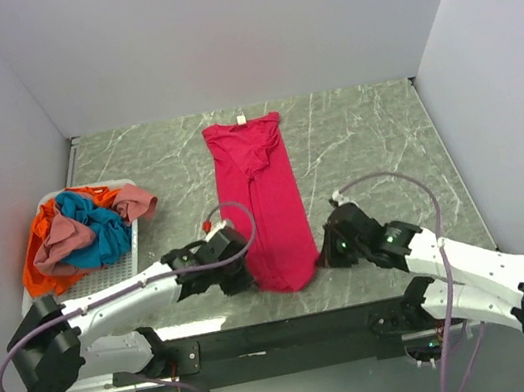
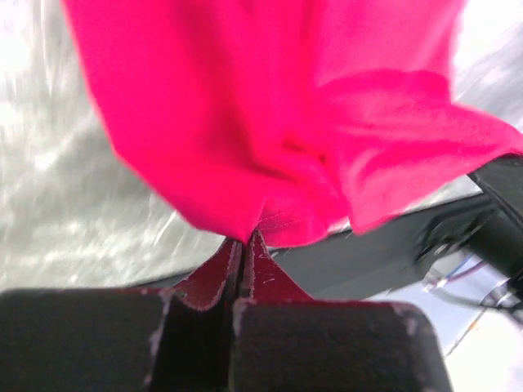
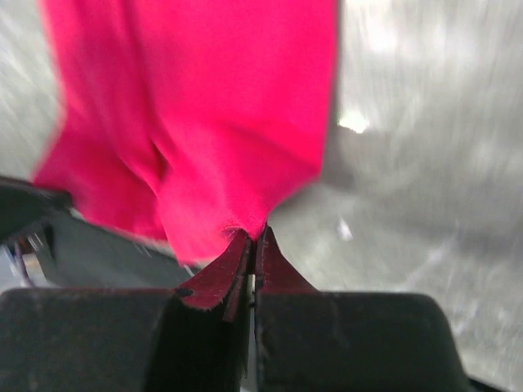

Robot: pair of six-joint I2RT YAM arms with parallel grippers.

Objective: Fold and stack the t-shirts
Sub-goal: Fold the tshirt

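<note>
The left fingers (image 2: 227, 260) and right fingers (image 3: 235, 260) are each clamping shut on a near hem corner of the magenta t-shirt (image 1: 269, 205), which is lying lengthwise mid-bench (image 1: 362, 128), with the other t-shirts (image 1: 86, 232) sitting heaped in the white basket (image 1: 134, 241) at left.

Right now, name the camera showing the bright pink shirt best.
The top camera: the bright pink shirt lies whole along the table. Wrist cameras show only blurred corners pinched by the left hand and right hand.

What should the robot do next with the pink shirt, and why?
Probably lift the near hem and carry it toward the collar, folding the pink t-shirt in half. Both arms' jaws are shut on that hem's corners, and the shirt lies long and flat.
</note>
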